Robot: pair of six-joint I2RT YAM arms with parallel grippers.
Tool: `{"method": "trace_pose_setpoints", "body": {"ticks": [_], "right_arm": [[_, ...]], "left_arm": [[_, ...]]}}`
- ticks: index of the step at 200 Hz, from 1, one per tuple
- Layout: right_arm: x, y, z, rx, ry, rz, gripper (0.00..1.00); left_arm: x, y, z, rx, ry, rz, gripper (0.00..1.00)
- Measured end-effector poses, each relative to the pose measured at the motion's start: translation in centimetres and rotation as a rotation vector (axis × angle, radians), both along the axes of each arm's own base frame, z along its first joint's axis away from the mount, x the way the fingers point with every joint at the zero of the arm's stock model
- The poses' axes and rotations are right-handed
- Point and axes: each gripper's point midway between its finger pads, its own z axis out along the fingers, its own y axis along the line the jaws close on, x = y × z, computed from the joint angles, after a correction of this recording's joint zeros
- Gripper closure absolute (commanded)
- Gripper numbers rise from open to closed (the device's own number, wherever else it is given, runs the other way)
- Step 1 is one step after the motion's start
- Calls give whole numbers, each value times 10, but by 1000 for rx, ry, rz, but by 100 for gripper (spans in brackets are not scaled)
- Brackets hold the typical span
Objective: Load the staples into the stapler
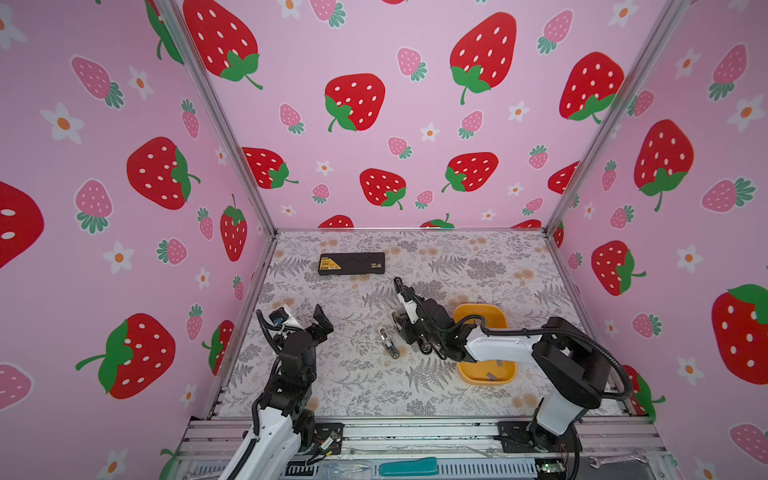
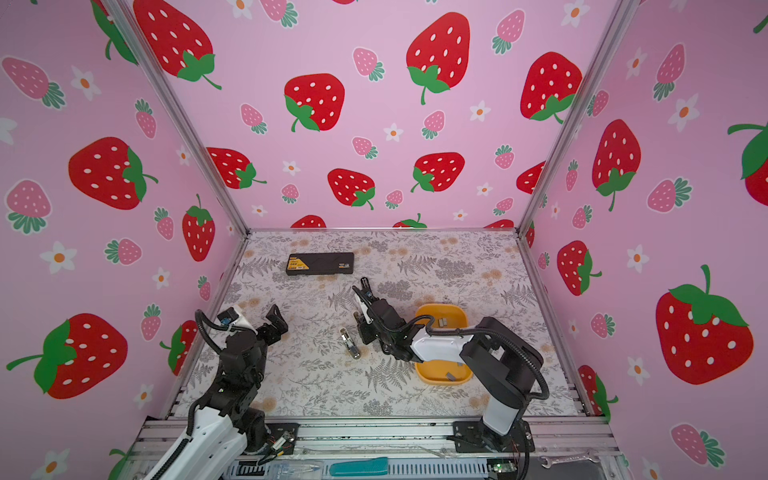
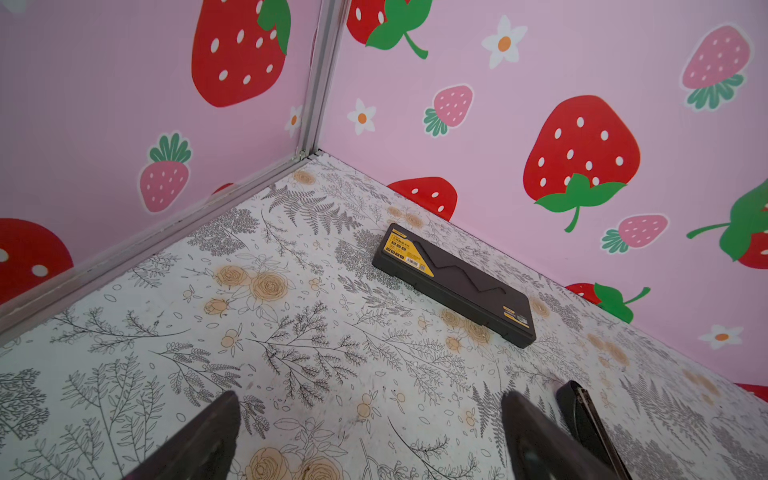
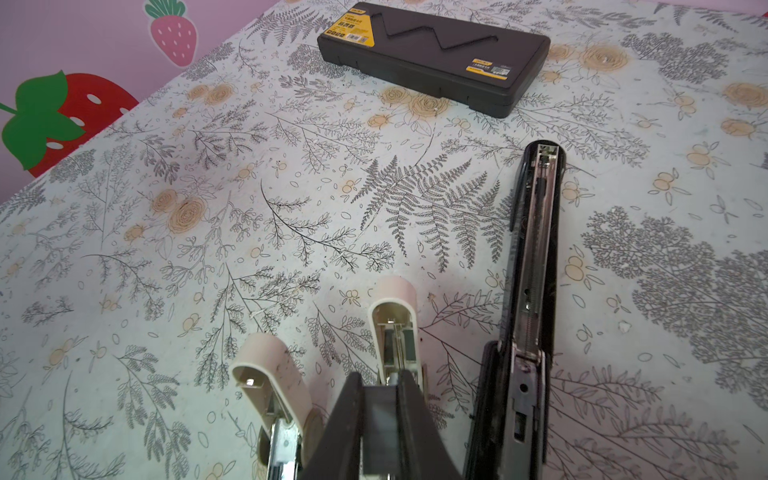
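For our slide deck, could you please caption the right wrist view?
Right gripper pinching a staple strip near two open white staplers, an open black stapler alongside, case beyond.

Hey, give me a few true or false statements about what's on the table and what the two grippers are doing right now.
The left gripper is open and empty. True.
The black case stands open. False: its lid is closed.
The right gripper is closed on a grey staple strip. True.
The yellow tray is empty. False: grey staples lie in it.
The black stapler is folded shut. False: it is swung open, its metal channel showing.
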Motion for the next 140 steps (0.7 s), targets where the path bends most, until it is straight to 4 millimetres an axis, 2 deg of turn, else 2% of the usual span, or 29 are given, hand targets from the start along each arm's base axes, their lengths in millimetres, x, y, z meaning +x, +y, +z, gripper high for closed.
{"method": "trace_pose_setpoints", "body": {"ticks": [20,62,83,140], "right_arm": [[-3,2,-6,-13,5,8,82],[-7,3,-20,-41,17,11,83],[-5,2,-21,-46,13,2,83],[-2,0,-21,-51,2,-18,83]], "left_arm": [[6,-9,-11,-32,25,-71,1],[18,-57,-26,-115,63,-329,1],[21,-74,-36,-155,111,-415,1],[30,-102,-34,-208,144,-560,1]]}}
